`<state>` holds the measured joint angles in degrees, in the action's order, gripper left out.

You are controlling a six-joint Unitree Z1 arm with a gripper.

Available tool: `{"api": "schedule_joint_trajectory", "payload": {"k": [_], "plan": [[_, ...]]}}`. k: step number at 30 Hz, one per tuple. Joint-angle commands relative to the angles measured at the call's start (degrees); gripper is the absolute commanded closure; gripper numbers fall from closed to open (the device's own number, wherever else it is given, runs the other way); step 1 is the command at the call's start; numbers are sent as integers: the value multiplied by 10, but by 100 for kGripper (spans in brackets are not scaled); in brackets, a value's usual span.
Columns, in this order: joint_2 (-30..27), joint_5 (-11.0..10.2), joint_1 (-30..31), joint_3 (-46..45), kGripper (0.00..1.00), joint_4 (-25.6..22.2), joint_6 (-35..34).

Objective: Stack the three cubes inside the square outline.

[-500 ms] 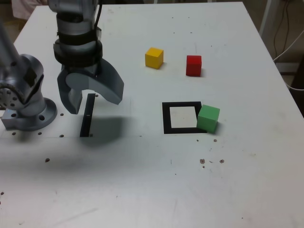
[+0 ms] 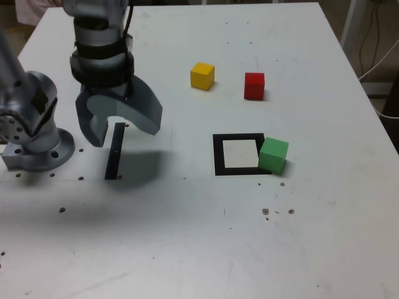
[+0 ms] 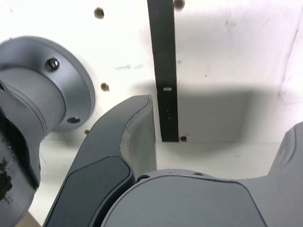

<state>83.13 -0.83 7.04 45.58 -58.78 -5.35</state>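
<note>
Green cube (image 2: 273,155): overlaps the right edge of the square outline (image 2: 219,163) in the exterior view. Red cube (image 2: 254,86) and yellow cube (image 2: 202,76): beyond the outline. Tool (image 2: 128,138): released, left of the outline. Centre over green, align jaws with opposite faces, then descend.

Cube-shaped blocks, each one solid matte colour: yellow block (image 2: 202,76), red block (image 2: 254,86), green block (image 2: 273,155). Square outline (image 2: 218,155) was black around white. Narrow straight strip (image 2: 115,151) was black; flat table (image 2: 187,243), white with dark spots.
</note>
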Motion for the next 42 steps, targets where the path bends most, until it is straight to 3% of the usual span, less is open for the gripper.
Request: {"api": "schedule_joint_trajectory", "payload": {"k": [1,13,18,26,35,42], "plan": [[4,-12,-8,21,5,-7,12],[40,-73,-78,196,6,-104,133],[102,-76,-85,297,6,-145,168],[176,-80,-101,414,6,-171,198],[262,-81,-184,486,6,-176,261],[328,-101,-232,545,6,-174,299]]}}
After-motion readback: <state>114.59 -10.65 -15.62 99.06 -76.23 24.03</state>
